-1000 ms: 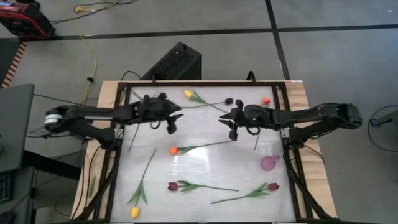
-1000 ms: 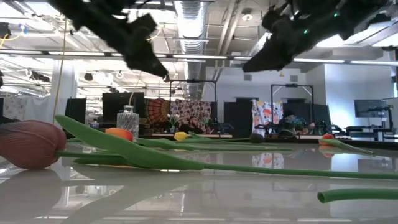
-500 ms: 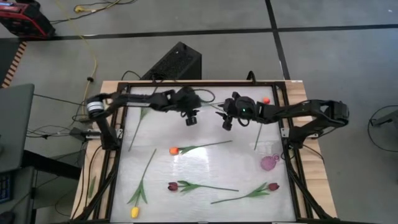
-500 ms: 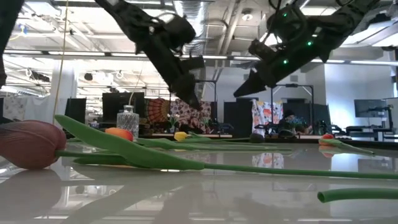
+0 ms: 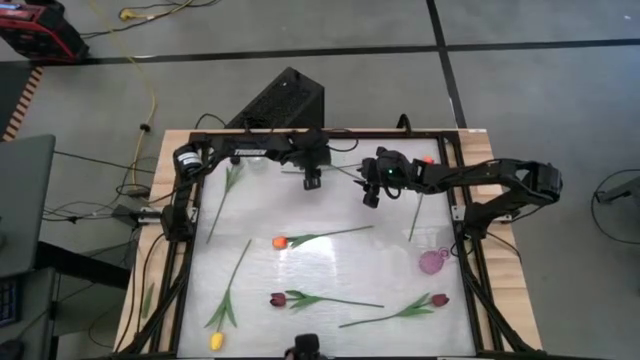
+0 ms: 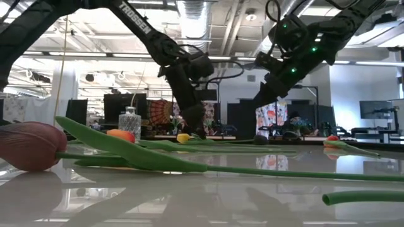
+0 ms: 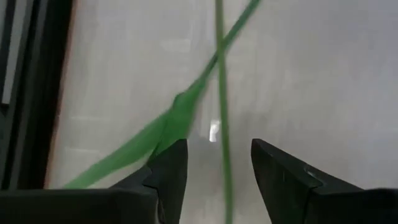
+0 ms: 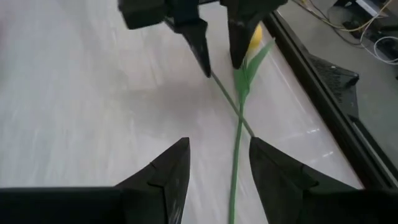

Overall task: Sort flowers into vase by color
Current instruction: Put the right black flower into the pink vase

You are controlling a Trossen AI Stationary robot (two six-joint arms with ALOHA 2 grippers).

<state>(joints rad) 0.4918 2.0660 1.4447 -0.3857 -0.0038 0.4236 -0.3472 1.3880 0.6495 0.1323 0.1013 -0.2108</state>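
Tulips lie scattered on the table; my left gripper and right gripper converge near its far edge. Each wrist view shows fingers apart, straddling a tulip's stem to grasp it: the left a dark one's, the right the yellow one's.

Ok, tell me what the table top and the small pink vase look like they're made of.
Table top: looks like glossy white laminate or acrylic; in the low view it mirrors the stems and ceiling lights. Pink vase: probably tinted glass or clear plastic; the top shows through it.

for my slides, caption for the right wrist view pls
Both open grippers, right and left, close in on the crossing stems of a yellow and a dark tulip.
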